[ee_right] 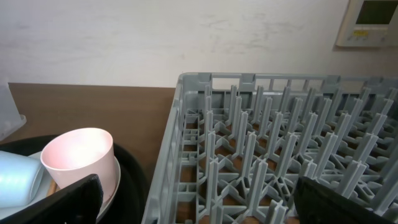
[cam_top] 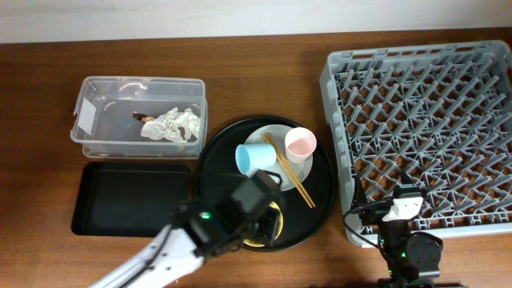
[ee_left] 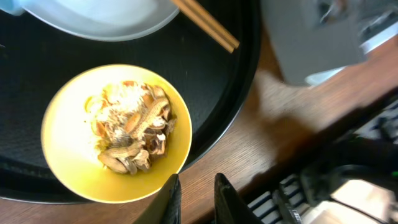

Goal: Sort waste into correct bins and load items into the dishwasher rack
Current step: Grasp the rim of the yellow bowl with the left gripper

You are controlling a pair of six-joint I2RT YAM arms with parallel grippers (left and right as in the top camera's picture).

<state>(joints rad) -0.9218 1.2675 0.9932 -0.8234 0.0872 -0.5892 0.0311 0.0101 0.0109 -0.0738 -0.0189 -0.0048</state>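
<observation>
Across the plate (cam_top: 282, 130), chopsticks (cam_top: 290, 172) slant lower-right; left pincer (ee_left: 196, 186) narrowly parted, right pincer (ee_right: 199, 202) spread wide.

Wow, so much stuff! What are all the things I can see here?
table: 1, brown, under everything
rack: 1, grey, right side
round tray: 1, black, middle
plate: 1, pale, on round tray
blue cup: 1, blue, lying on plate
pink cup: 1, pink, upright on plate
chopsticks: 2, wooden, across plate
bowl: 1, yellow, on round tray
food scraps: several, brown, in bowl
box: 1, clear, left
napkin: 1, white, in box
wrapper: 1, brown, in box
flat tray: 1, black, beside box
left hand: 1, black, open by bowl
right hand: 1, black, open by rack
</observation>
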